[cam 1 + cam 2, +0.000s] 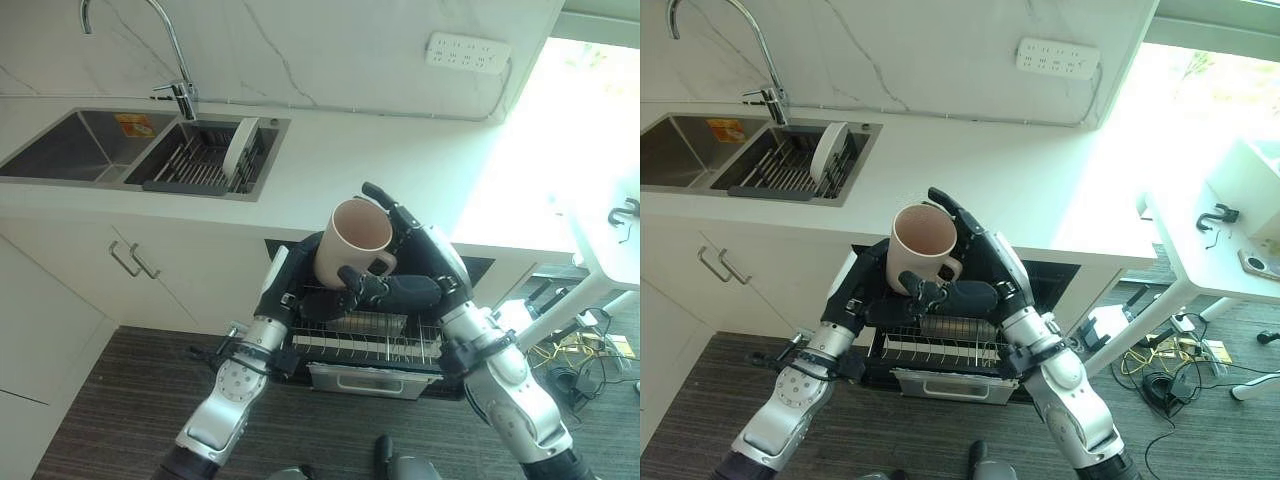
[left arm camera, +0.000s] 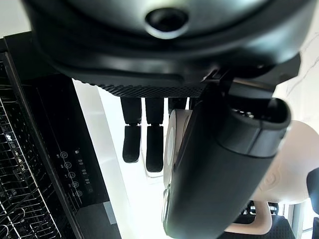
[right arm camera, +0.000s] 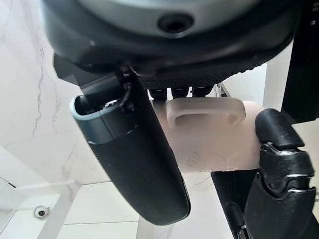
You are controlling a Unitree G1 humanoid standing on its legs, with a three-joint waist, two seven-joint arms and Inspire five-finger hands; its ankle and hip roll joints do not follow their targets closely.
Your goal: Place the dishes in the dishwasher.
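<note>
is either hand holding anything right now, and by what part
Yes: the pale pink ceramic mug is held between both hands above the open dishwasher rack, the right hand on its handle side, the left hand against the opposite wall.

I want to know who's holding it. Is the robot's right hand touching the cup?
Touching. In the left eye view, the right hand cups the mug, fingers against its side.

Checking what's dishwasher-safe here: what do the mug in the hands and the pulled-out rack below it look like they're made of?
The mug looks like glazed ceramic or stoneware: thick wall, opaque cream outside, pinkish inside, with a soft sheen; matte plastic can't be ruled out. The rack looks like thin metal wire, light-coloured and probably coated, forming rows of upright tines.
</note>
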